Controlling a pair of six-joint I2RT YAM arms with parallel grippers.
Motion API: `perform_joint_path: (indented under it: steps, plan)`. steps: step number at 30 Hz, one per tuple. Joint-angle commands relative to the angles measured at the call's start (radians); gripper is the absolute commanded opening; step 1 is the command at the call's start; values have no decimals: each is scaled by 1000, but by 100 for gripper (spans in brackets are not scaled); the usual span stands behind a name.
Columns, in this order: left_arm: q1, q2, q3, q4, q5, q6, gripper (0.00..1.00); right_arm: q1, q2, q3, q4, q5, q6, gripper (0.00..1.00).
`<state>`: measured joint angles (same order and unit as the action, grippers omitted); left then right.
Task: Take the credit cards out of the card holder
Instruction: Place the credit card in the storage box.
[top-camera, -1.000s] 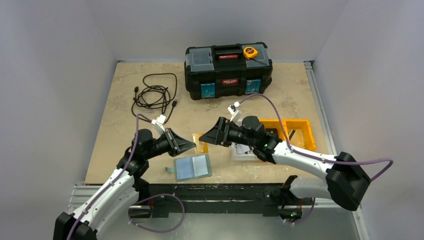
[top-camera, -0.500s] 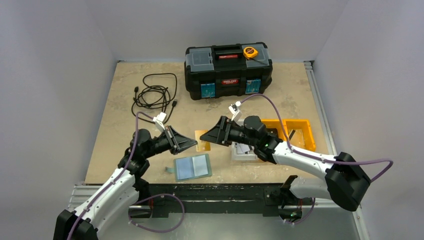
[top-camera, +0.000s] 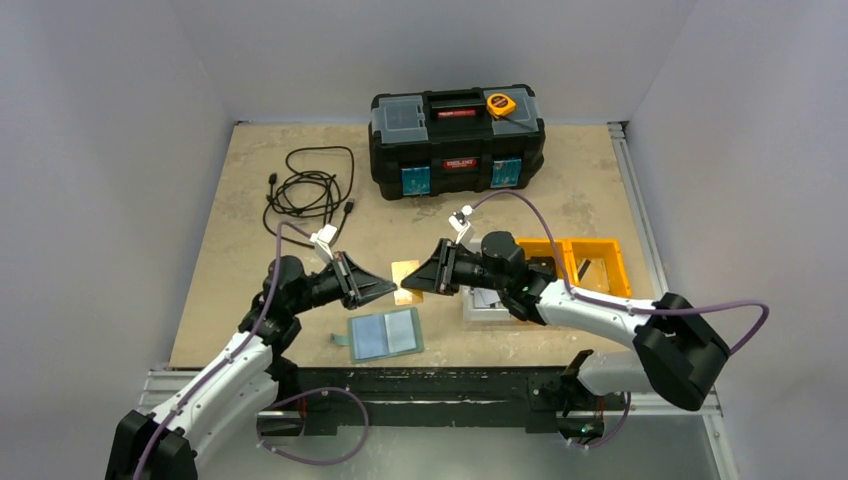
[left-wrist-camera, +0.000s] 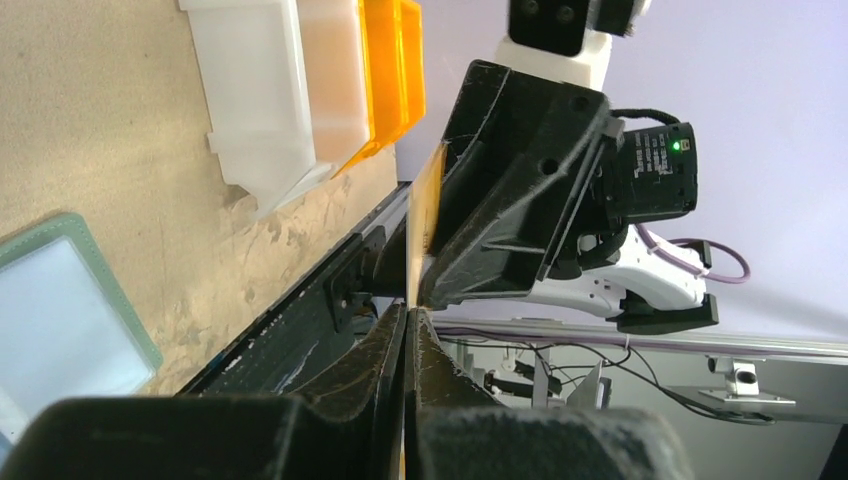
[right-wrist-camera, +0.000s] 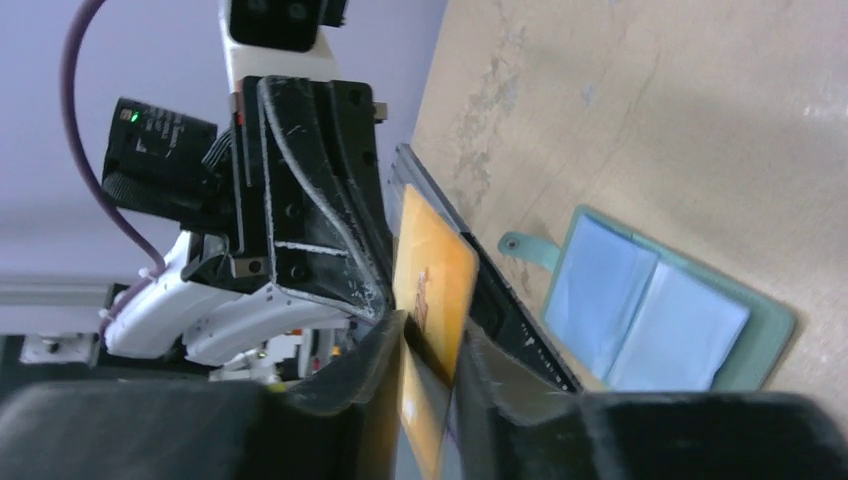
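Observation:
A tan-orange credit card (top-camera: 406, 281) hangs in the air between the two arms, above the table. My left gripper (top-camera: 392, 291) is shut on its near end, the card (left-wrist-camera: 425, 215) rising edge-on from the pinched jaws (left-wrist-camera: 408, 312). My right gripper (top-camera: 405, 287) is over the far end. In the right wrist view the card (right-wrist-camera: 432, 280) stands slanted between my fingers (right-wrist-camera: 432, 335), which are narrowed but still apart. The teal card holder (top-camera: 385, 334) lies open and flat on the table below, its pale blue pockets (right-wrist-camera: 660, 315) facing up.
A white bin (top-camera: 490, 305) and two orange bins (top-camera: 585, 262) sit under the right arm. A black toolbox (top-camera: 457, 140) with a tape measure (top-camera: 500, 104) on top stands at the back. A coiled black cable (top-camera: 310, 190) lies at the back left.
My right gripper has stayed nearly still at the card and its jaws have narrowed around it. The left gripper has stayed shut on the card, nearly still.

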<state>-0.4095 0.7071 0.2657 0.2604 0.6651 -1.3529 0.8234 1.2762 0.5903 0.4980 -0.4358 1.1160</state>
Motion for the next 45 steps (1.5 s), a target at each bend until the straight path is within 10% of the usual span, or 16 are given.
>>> perform_joint_path:
  steps: [1, 5, 11, 13, 24, 45]
  plan:
    - [6, 6, 12, 62, 42, 1, 0, -6, 12, 14, 67, -57, 17, 12]
    - [6, 3, 41, -25, 44, 47, 4, -6, -26, 29, -42, -6, -22, 0]
    - [6, -26, 178, -432, -49, 245, 68, -5, -126, 85, -339, 175, -124, 0]
    - [6, -13, 251, -578, -95, 331, 75, -8, -158, 120, -476, 266, -164, 0]
    - [6, 92, 413, -786, -161, 502, 80, -175, -217, 333, -1233, 883, -294, 0]
    - [6, 189, 423, -766, -79, 553, 79, -584, -73, 438, -1465, 1242, -339, 0]
